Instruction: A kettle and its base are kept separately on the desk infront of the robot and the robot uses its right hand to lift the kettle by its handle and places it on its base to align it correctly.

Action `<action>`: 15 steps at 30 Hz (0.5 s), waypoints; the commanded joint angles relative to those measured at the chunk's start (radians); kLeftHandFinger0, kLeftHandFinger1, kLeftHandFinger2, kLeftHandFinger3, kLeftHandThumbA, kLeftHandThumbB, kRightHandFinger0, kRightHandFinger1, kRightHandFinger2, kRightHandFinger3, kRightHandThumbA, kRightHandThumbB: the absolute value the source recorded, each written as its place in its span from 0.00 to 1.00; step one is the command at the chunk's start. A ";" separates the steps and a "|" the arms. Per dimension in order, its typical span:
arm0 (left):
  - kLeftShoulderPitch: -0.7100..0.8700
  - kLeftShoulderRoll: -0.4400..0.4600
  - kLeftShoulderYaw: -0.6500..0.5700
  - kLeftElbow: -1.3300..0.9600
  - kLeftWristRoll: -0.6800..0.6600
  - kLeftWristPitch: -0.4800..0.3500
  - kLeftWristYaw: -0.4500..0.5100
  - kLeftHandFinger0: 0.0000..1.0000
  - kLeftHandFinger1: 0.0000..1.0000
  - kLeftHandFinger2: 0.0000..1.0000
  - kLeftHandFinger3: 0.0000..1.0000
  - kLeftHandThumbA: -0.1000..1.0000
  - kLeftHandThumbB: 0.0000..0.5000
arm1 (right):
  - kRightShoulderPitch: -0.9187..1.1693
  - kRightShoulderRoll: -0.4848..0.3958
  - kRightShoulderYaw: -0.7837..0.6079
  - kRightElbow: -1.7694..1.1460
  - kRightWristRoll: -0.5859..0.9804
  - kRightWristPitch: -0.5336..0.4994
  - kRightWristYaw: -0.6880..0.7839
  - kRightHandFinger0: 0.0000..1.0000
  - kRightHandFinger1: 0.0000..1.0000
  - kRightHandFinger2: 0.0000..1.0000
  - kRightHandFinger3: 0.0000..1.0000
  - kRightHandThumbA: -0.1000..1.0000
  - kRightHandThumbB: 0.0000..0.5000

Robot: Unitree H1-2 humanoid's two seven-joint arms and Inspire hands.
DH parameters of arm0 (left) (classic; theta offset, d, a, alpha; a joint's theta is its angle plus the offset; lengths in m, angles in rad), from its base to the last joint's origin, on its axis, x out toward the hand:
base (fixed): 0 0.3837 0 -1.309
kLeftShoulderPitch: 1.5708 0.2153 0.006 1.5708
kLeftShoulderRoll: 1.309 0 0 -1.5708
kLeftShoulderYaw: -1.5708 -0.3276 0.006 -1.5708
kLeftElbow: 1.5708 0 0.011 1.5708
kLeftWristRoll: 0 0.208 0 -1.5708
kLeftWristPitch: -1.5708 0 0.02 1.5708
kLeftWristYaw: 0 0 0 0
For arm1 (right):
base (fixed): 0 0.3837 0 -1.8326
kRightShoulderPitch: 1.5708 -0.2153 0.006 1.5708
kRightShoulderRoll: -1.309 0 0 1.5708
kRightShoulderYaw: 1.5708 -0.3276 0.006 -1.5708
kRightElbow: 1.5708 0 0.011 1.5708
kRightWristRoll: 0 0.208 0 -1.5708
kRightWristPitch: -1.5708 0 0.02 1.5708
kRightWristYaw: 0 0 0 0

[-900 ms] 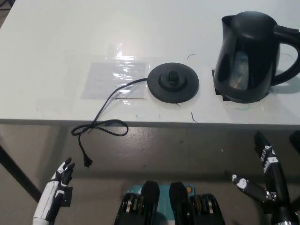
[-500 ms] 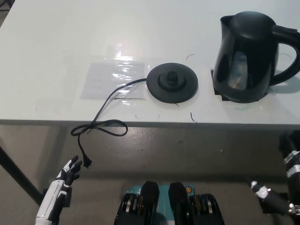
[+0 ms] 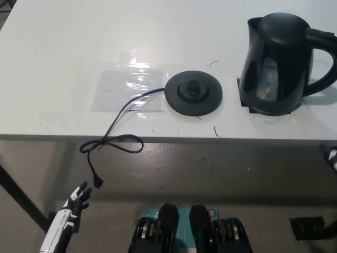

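Observation:
The black kettle (image 3: 279,63) stands upright at the right of the white desk (image 3: 63,58), its handle (image 3: 325,58) pointing right. Left of it, apart, lies the round black base (image 3: 193,93), whose cord (image 3: 113,134) trails over the desk's front edge to a hanging plug (image 3: 97,182). My white left hand (image 3: 75,198) rests low at the lower left, below the desk, fingers apart and holding nothing. Of my black right hand only a sliver (image 3: 331,155) shows at the right edge, raised above the desk's height and short of the kettle.
A clear taped sheet (image 3: 126,87) lies on the desk left of the base. The desk's front edge (image 3: 168,139) runs across the middle of the view. A dark table leg (image 3: 18,195) slants at the lower left. A small black block (image 3: 308,227) sits on the floor at the lower right.
My right hand has slid to the right, almost out of the picture. My left hand has shifted slightly. Kettle and base have not moved.

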 commanded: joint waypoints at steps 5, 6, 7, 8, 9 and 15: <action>0.000 0.007 0.006 -0.009 -0.024 -0.060 -0.016 1.00 1.00 1.00 1.00 1.00 0.52 | -0.156 -0.122 -0.053 0.104 0.194 0.108 0.059 1.00 1.00 1.00 1.00 1.00 0.58; 0.000 0.006 0.006 -0.008 -0.025 -0.061 -0.016 1.00 1.00 1.00 1.00 1.00 0.52 | -0.183 -0.142 -0.058 0.135 0.202 0.118 0.064 1.00 1.00 1.00 1.00 1.00 0.53; -0.001 0.006 0.006 -0.007 -0.022 -0.064 -0.016 1.00 1.00 1.00 1.00 1.00 0.51 | -0.198 -0.151 -0.061 0.149 0.207 0.129 0.064 1.00 1.00 1.00 1.00 1.00 0.51; -0.001 0.006 0.006 -0.006 -0.021 -0.065 -0.015 1.00 1.00 1.00 1.00 1.00 0.51 | -0.214 -0.159 -0.064 0.165 0.209 0.137 0.064 1.00 1.00 1.00 1.00 1.00 0.50; -0.002 0.006 0.007 -0.004 -0.019 -0.065 -0.013 1.00 1.00 1.00 1.00 1.00 0.53 | -0.237 -0.171 -0.066 0.191 0.213 0.144 0.065 1.00 1.00 1.00 1.00 1.00 0.49; -0.004 0.006 0.007 0.004 -0.016 -0.064 -0.010 1.00 1.00 1.00 1.00 1.00 0.57 | -0.352 -0.203 -0.070 0.346 0.271 0.163 0.103 1.00 1.00 1.00 1.00 1.00 0.50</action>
